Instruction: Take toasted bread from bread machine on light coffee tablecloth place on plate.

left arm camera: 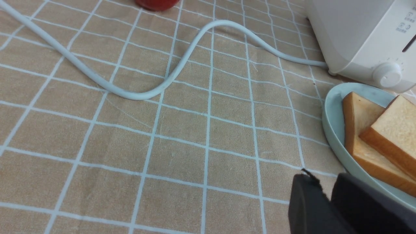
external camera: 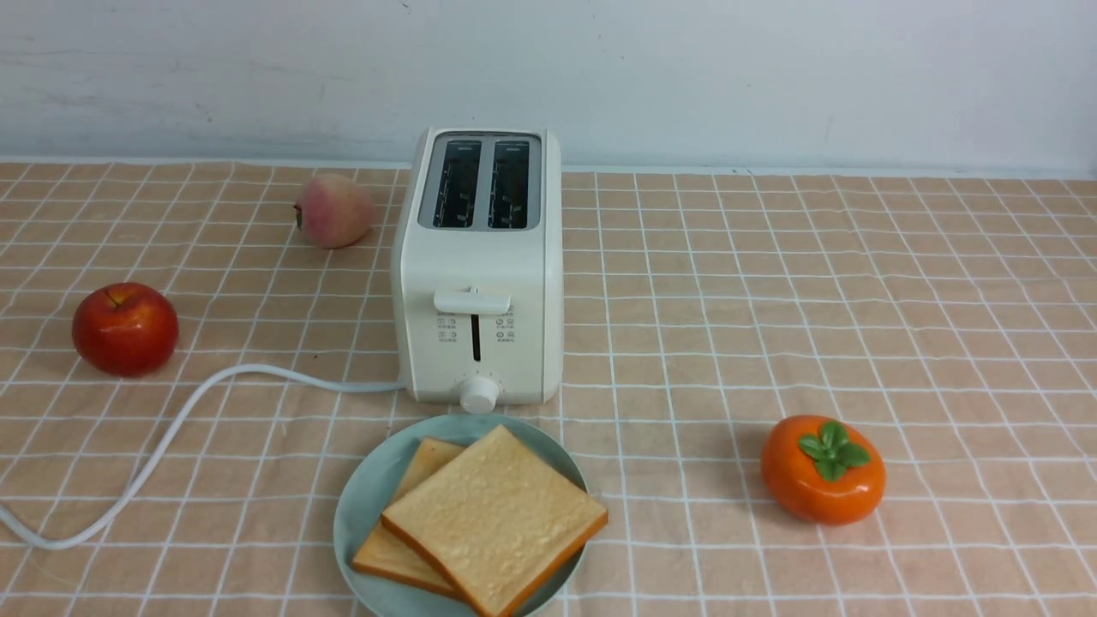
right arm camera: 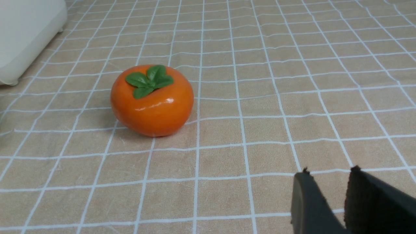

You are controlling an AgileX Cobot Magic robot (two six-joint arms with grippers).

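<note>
Two slices of toasted bread lie stacked on the pale blue-green plate [external camera: 368, 497]: the upper slice [external camera: 495, 518] rests across the lower one [external camera: 387, 557]. The plate stands just in front of the cream-white bread machine [external camera: 480, 257], whose two slots look dark and empty, on the light coffee tablecloth [external camera: 771, 283]. Neither arm shows in the front view. In the left wrist view my left gripper [left arm camera: 323, 177] hovers over bare cloth beside the plate's rim [left arm camera: 331, 120], slightly open and holding nothing. My right gripper [right arm camera: 330, 172] is open and empty over cloth, some way from the orange persimmon [right arm camera: 152, 100].
The toaster's white cord [external camera: 171, 428] snakes across the cloth to the left edge. A red apple [external camera: 125, 329] sits at the left and a peach [external camera: 333, 211] behind it beside the toaster. The persimmon [external camera: 823, 471] lies to the right of the plate.
</note>
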